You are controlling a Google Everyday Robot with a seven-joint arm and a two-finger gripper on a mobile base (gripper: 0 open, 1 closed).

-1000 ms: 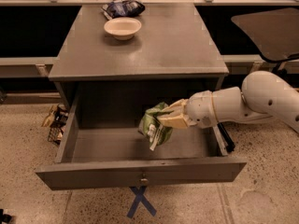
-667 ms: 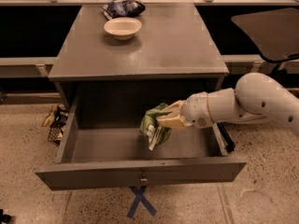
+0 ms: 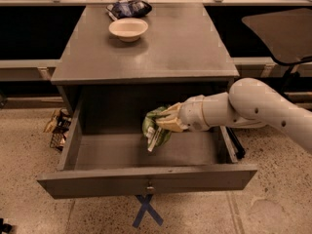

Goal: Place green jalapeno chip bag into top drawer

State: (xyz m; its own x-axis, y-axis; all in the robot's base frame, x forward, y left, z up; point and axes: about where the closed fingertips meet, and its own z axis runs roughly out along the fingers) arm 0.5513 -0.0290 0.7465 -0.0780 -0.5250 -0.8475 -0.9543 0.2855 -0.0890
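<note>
The top drawer [image 3: 146, 178] is pulled wide open, a shallow grey box with a flat front panel and a small metal knob. My gripper [image 3: 163, 122] reaches in from the right over the drawer's middle and is opening to let go of the green jalapeno chip bag [image 3: 155, 129]. The shiny green bag with white patches is at the fingers inside the drawer, just above its floor.
On the grey cabinet top [image 3: 180, 43] stand a cream bowl [image 3: 128, 29] and a dark blue and white chip bag [image 3: 128, 8] behind it. A wire basket with packets [image 3: 57, 126] sits on the floor at the left. A blue tape cross [image 3: 146, 210] marks the floor in front. A dark chair [image 3: 280, 30] is at the right.
The gripper and the bag have shifted slightly left and a little deeper over the drawer. The drawer has not moved.
</note>
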